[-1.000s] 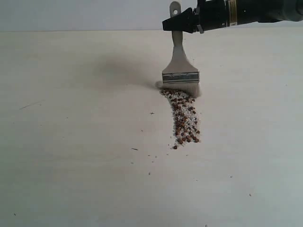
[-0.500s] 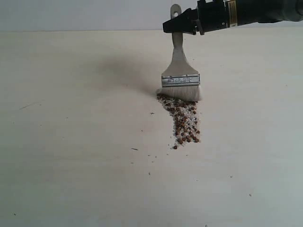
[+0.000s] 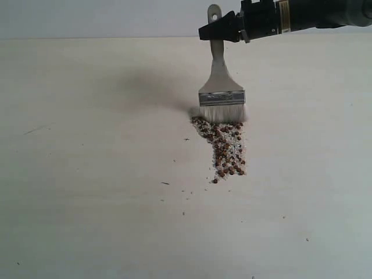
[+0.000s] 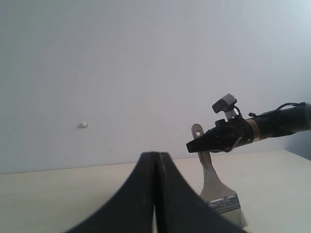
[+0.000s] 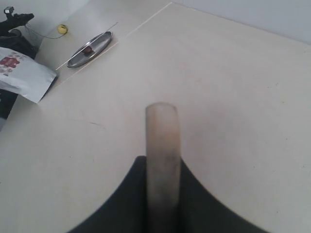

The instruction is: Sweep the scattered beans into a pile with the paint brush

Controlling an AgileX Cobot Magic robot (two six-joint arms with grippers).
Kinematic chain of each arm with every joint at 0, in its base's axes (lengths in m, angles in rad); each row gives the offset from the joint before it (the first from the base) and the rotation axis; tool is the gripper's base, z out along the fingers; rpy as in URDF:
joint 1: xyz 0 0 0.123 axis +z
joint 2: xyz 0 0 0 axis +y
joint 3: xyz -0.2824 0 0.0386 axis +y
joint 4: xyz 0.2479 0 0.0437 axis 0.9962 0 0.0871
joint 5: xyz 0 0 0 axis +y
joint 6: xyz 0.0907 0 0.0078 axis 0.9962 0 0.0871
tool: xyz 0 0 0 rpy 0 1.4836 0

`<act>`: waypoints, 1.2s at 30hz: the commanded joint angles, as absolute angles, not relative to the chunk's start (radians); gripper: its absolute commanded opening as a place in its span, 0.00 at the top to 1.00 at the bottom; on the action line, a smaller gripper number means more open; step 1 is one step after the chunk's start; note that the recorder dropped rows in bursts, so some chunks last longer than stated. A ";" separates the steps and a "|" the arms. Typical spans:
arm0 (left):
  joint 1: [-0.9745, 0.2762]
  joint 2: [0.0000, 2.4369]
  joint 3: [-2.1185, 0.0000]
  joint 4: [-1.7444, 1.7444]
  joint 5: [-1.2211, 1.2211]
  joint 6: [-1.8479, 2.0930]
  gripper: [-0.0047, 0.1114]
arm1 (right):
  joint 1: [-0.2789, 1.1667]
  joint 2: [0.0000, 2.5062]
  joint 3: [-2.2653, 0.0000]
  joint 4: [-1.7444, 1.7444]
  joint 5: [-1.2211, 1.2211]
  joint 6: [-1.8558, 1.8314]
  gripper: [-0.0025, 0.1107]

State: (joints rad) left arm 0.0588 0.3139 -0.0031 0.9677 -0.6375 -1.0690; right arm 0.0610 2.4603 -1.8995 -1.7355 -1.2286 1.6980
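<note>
The paint brush (image 3: 220, 87) stands upright on the table, its pale bristles touching the far end of the beans (image 3: 225, 148). The beans form a narrow reddish-brown streak mixed with whitish grit, running toward the camera. My right gripper (image 3: 214, 31) is shut on the brush's cream handle just below its holed end; the handle (image 5: 162, 145) sticks out between the black jaws in the right wrist view. The brush (image 4: 214, 189) and right gripper (image 4: 199, 144) also show in the left wrist view. My left gripper (image 4: 156, 154) is shut and empty, off to the side, outside the exterior view.
The pale table (image 3: 87, 174) carries a few thin dark slivers (image 3: 165, 183) and specks left of the beans. In the right wrist view a metal lid (image 5: 90, 49), a small yellow ball (image 5: 62, 29) and a white packet (image 5: 22, 73) lie beyond the table's edge.
The brush has pushed toward the camera, dragging the streak's far end closer. The bristles already touched the far end of the beans a second ago and still do.
</note>
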 commanded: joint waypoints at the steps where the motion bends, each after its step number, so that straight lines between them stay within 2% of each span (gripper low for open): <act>1: 0.060 0.307 0.000 0.965 -0.642 -1.067 0.96 | 0.058 2.443 -1.903 -1.744 -1.221 1.645 0.98; 18: 0.060 0.307 0.000 0.965 -0.642 -1.067 0.96 | 0.058 2.328 -1.875 -1.744 -1.221 1.729 0.98; 25: 0.060 0.307 0.000 0.965 -0.642 -1.067 0.96 | 0.055 2.155 -1.585 -1.701 -1.221 1.648 0.98; 29: 0.060 0.307 0.000 0.965 -0.642 -1.067 0.96 | 0.058 1.965 -1.280 -1.622 -1.221 1.501 0.98; 36: 0.060 0.307 0.000 0.965 -0.642 -1.067 0.96 | 0.058 1.829 -0.895 -1.540 -1.221 1.193 0.98</act>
